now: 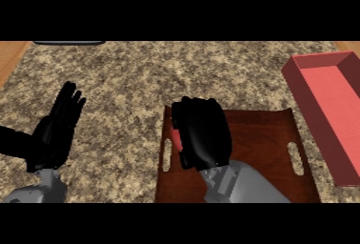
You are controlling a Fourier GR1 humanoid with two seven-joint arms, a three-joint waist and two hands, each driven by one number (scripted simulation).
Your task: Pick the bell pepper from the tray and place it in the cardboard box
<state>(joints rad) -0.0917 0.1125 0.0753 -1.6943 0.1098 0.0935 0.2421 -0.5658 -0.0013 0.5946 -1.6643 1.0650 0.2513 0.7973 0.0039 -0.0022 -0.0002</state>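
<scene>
1. Red sliver of the bell pepper [176, 141] shows on the left half of the tray [271, 143], mostly hidden under the right hand [202, 133].
2. Whether that hand, palm down, clasps the pepper cannot be told.
3. Just right of the brown tray stands the reddish cardboard box [330, 100], both on the speckled counter [141, 76].
4. At the view's left, the left hand [56, 128] rests with fingers straight, holding nothing.

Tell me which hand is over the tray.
The right hand, above the left part of the brown tray; the left hand rests open, fingers up, over the speckled counter, left of the tray.
</scene>
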